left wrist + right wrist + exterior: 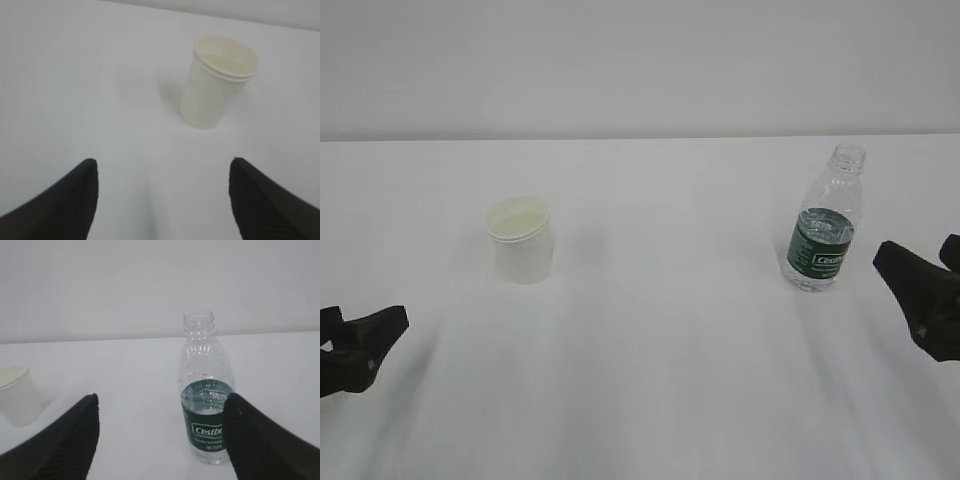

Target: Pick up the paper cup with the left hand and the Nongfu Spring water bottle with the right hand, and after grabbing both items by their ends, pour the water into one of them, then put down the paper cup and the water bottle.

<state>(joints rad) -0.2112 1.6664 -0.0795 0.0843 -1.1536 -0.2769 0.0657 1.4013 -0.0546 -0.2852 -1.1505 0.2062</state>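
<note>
Hovering with both pairs of jaws spread and empty, I am facing the paper cup (220,80) on my left and the uncapped water bottle (206,395) (roughly half full) on my right, grasping, pouring and setting down all undone

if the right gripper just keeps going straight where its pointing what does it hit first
Most likely the water bottle: in the right wrist view it stands upright just ahead of the open right gripper, right of centre, so the right finger may touch first. Depth is unclear.

A plain white table (650,380) carries two upright things, well apart — paper cup (521,240) and water bottle (825,222).
</note>
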